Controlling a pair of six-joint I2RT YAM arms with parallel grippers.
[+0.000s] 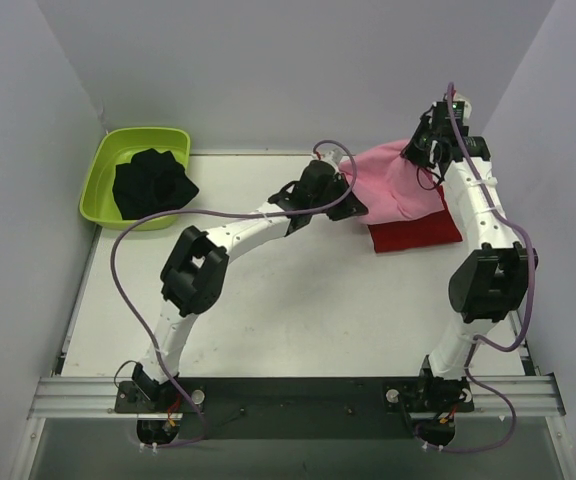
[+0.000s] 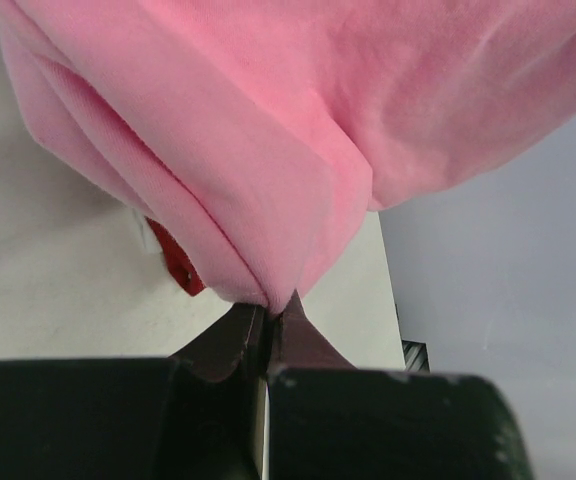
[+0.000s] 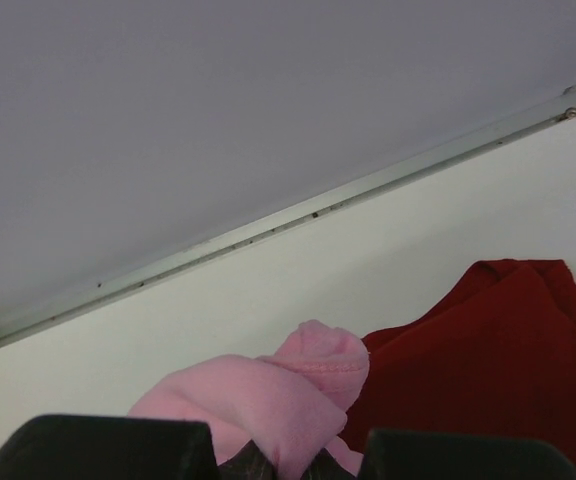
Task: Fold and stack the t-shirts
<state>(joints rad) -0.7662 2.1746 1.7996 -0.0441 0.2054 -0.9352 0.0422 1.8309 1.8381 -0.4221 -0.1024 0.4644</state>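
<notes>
Pink t-shirt (image 1: 393, 185) is held up off the tabletop (image 1: 298, 300) near the far right corner, stretched between both pincers. Left pincer (image 2: 268, 312) is clamped on a folded edge at the shirt's left end, jaws pressed together with the cloth pinched at the tips. The fabric bulges up and away from it in thick folds. Right pincer (image 3: 288, 462) grips the far right end, higher up. A bunched pink hem sticks out between its fingers, so it is closed on that cloth.

Red t-shirt (image 1: 418, 230) lies flat on the tabletop by the right edge, under and just nearer than the pink one. In the top view the pink shirt's hanging lower part overlaps the red one's far side; cannot tell if they touch. In the left wrist view a bit of red shows below the pink folds.

Green tub (image 1: 98, 185) sits at the far left corner, well apart from the shirts. A crumpled black cloth (image 1: 153, 183) is inside it, filling its right part and spilling over the right rim.
</notes>
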